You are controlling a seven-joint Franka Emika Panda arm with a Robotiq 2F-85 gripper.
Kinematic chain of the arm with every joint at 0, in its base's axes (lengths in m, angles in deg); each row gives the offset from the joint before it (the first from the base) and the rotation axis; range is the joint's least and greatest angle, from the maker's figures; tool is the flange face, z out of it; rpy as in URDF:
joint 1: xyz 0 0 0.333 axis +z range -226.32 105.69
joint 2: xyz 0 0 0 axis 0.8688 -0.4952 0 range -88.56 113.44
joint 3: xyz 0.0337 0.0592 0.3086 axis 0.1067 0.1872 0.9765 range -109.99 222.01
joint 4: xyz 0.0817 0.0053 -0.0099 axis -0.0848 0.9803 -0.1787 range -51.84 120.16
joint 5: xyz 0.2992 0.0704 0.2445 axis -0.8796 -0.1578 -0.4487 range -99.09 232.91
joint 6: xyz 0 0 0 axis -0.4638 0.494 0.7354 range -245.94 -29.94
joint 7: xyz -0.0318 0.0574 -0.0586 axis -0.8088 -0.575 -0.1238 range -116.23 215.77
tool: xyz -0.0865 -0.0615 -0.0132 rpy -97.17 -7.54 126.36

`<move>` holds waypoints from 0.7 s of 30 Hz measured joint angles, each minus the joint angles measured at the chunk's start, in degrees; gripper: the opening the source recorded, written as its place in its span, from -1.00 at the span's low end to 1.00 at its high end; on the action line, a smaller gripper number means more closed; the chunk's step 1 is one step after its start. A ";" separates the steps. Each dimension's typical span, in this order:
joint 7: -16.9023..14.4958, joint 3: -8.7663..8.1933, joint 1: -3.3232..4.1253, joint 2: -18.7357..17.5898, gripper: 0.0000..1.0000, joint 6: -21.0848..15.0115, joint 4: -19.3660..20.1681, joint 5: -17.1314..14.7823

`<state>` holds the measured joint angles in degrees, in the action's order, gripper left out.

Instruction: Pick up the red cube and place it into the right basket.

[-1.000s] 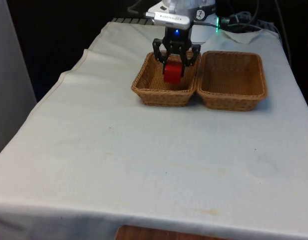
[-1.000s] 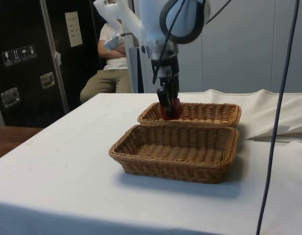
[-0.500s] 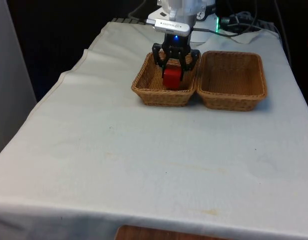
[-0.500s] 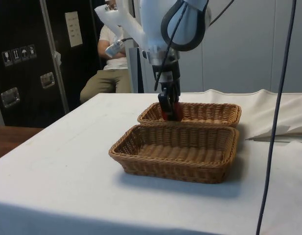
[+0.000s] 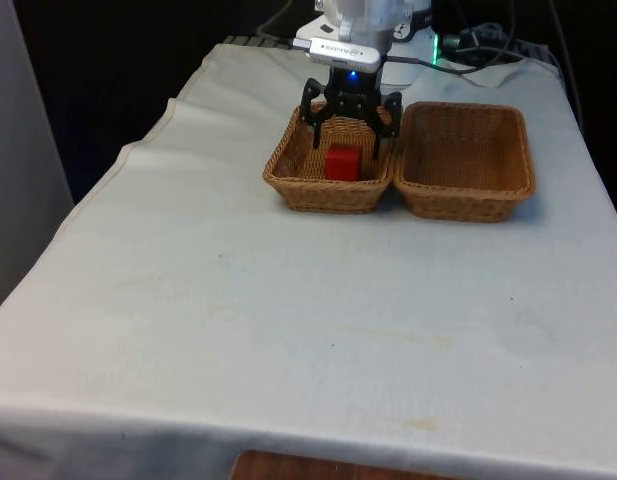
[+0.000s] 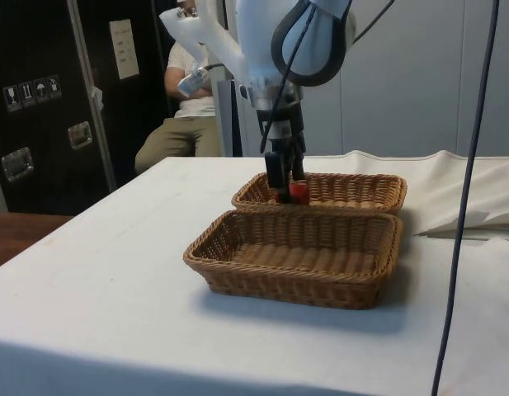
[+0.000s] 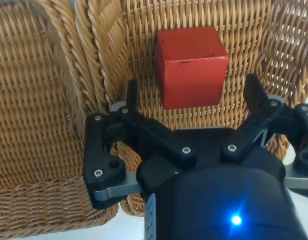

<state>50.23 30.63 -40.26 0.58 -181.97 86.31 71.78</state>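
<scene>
Red cube (image 5: 342, 162) sits on the floor of the basket on the front view's left (image 5: 288, 170), toward its near side & close to the shared wall w/ the second basket (image 5: 466, 200) at 3 o'clock. Cube is plain, matte red, sharp-edged, resting flat; wrist view shows a small dark scuff on one face (image 7: 191, 65). Pincer (image 5: 345, 115) hangs right above it at 12 o'clock, fingers spread wide, one each side of the cube w/ gaps, gripping nothing. Baskets touch side by side on the white-clothed tabletop (image 5: 288, 320). Seated person (image 6: 184, 124) behind the tabletop in the side view
</scene>
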 measured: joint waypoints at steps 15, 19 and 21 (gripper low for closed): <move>0.00 0.23 0.11 7.05 1.00 4.30 0.97 0.92; 0.17 1.15 0.11 8.77 1.00 5.90 0.52 0.97; 0.23 1.43 0.11 8.94 1.00 6.13 0.23 0.97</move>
<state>50.46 32.06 -40.15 9.52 -175.84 86.54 72.75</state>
